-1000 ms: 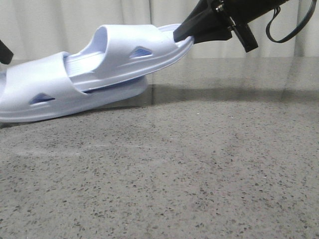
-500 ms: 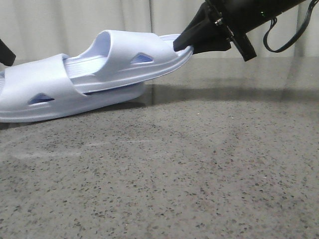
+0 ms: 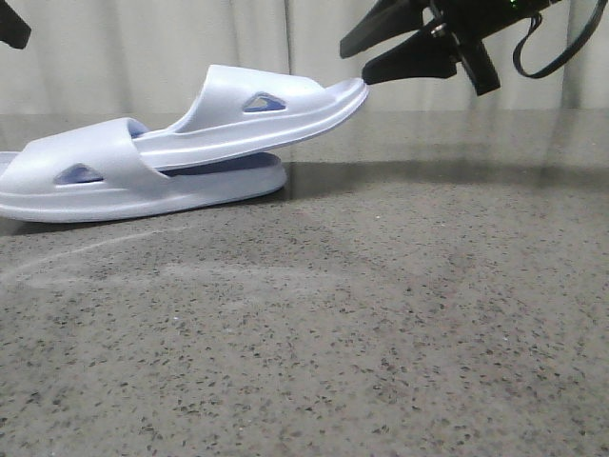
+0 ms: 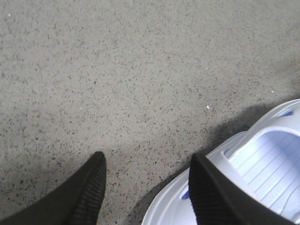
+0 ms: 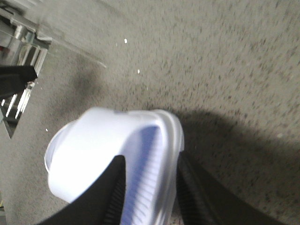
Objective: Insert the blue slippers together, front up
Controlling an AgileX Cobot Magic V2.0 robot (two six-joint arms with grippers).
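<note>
The two blue slippers lie nested at the left of the table. The lower slipper lies flat. The upper slipper has its heel pushed under the lower one's strap and its toe raised to the right. My right gripper is open at that toe, and its lower finger touches the toe's tip. In the right wrist view its fingers straddle the toe. My left gripper is open and empty above the table, with one finger over a slipper's edge. Only its tip shows in the front view.
The slippers rest on a grey speckled stone table that stretches to the front and right. A pale curtain hangs behind it. The right wrist view shows a metal frame past the table's edge.
My right gripper has opened and let go of the upper slipper's toe. Both slippers have settled lower and flatter on the table. My left gripper's tip has risen toward the top left corner.
</note>
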